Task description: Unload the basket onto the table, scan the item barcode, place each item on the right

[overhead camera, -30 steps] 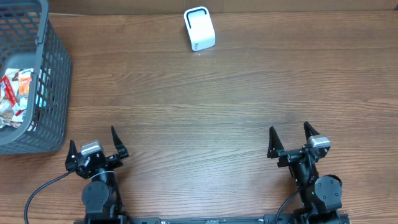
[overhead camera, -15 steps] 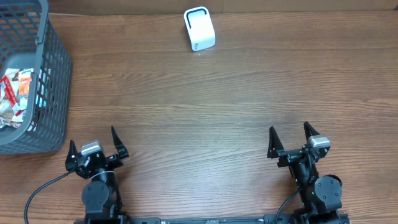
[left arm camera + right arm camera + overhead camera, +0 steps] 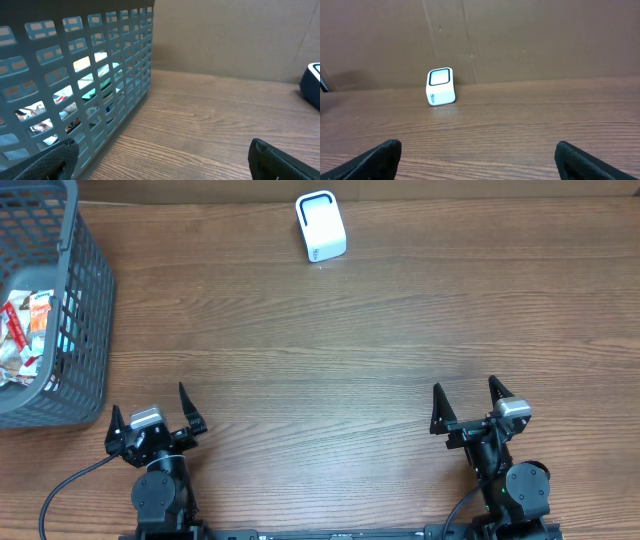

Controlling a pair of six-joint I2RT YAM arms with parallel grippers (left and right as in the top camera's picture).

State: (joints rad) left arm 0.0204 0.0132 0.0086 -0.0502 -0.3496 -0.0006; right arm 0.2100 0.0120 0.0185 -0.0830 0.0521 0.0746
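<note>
**Both arms tucked back, jaws wide**

The left gripper (image 3: 150, 402) and right gripper (image 3: 465, 386) sit low in the overhead view, well apart, one at each side. Each arm is folded over its own base with the fingers pointing forward. Both pairs of jaws are spread wide and hold nothing. In the wrist views only the dark fingertips (image 3: 47, 162) show, at the lower corners.

So the basket (image 3: 85, 310) sits on the left side of the table (image 3: 330, 350), with packets (image 3: 25, 340) piled in it. The scanner (image 3: 321, 226) is way back at the far edge, about the middle. At the near edge, the left gripper (image 3: 150, 402) is just in front of the basket, and the right gripper (image 3: 465, 386) is well off to the right.
</note>
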